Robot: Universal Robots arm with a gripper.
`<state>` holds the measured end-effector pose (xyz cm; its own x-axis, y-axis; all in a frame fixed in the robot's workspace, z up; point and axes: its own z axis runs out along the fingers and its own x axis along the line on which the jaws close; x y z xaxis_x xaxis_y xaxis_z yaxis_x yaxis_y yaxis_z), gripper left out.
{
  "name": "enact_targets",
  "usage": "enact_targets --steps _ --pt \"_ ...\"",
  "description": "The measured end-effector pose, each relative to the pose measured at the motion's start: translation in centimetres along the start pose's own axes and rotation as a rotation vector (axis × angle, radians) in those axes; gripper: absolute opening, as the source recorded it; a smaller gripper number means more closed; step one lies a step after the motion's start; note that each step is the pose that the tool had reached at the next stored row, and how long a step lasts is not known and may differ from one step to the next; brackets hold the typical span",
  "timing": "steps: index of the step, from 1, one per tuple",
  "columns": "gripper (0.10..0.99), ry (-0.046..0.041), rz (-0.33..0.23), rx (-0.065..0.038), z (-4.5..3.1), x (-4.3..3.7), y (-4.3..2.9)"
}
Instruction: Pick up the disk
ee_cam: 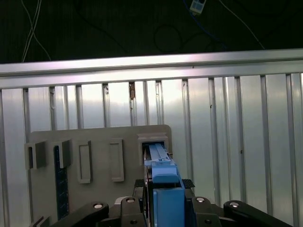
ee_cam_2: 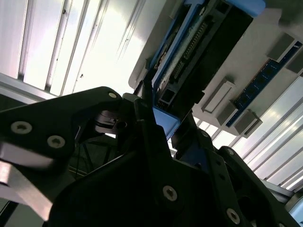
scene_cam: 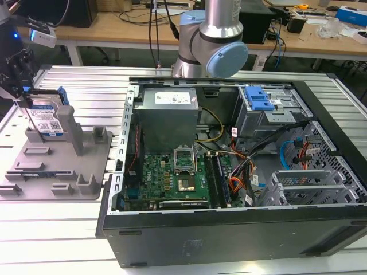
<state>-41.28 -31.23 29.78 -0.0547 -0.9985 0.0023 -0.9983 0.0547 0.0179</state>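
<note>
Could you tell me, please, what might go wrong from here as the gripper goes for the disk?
1. The disk stands on edge in the grey fixture tray, close beside an upright post. If it is lifted at a tilt, it could jam against that post.
2. The gripper sits at the disk's narrow top edge. A hold on so little might slip or let the disk swing.

Exterior view: open computer case (scene_cam: 229, 235) on slatted table (scene_cam: 51, 235). Grey fixture tray (scene_cam: 97, 172) at its 9 o'clock, apparently carrying 1 memory module (scene_cam: 33, 173).
</note>
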Motion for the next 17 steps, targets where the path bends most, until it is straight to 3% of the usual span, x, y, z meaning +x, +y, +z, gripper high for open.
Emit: enact_targets --steps 17 --pt "0.369 -0.0002 0.0 0.0 0.03 0.0 0.0"
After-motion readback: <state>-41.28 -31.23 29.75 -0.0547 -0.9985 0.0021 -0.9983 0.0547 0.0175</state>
